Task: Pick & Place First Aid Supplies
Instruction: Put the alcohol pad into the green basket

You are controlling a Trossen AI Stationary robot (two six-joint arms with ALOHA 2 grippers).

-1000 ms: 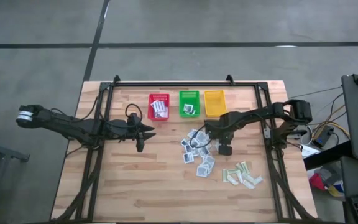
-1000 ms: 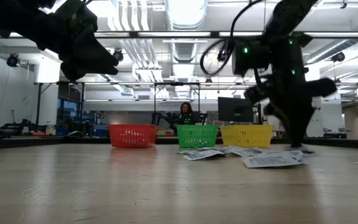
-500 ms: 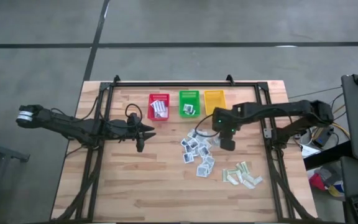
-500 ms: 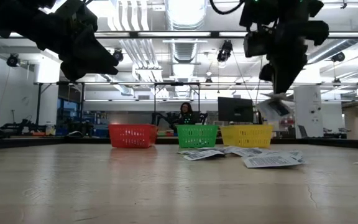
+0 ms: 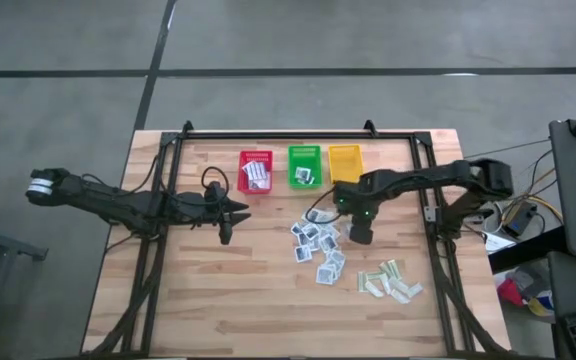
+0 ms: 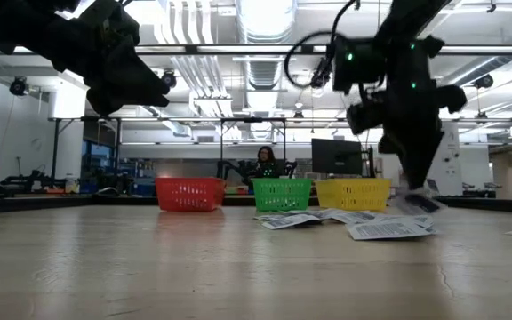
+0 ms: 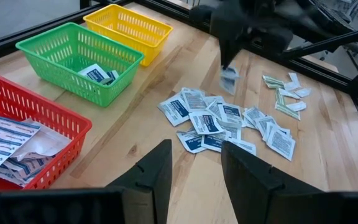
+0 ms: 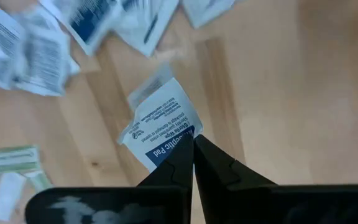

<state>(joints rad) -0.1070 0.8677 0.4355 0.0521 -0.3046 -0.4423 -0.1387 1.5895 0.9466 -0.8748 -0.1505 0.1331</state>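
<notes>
While the left fingers (image 7: 194, 165) stand apart, right fingers (image 8: 193, 151) pinch a flat square packet (image 8: 159, 127).

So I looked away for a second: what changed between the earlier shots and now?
The right gripper, jaws shut on a square packet, rose from the pile, then dipped lower again beside it, packet in its grip. The left gripper kept waiting, jaws open, near the red basket; baskets and loose packets stayed put.
</notes>
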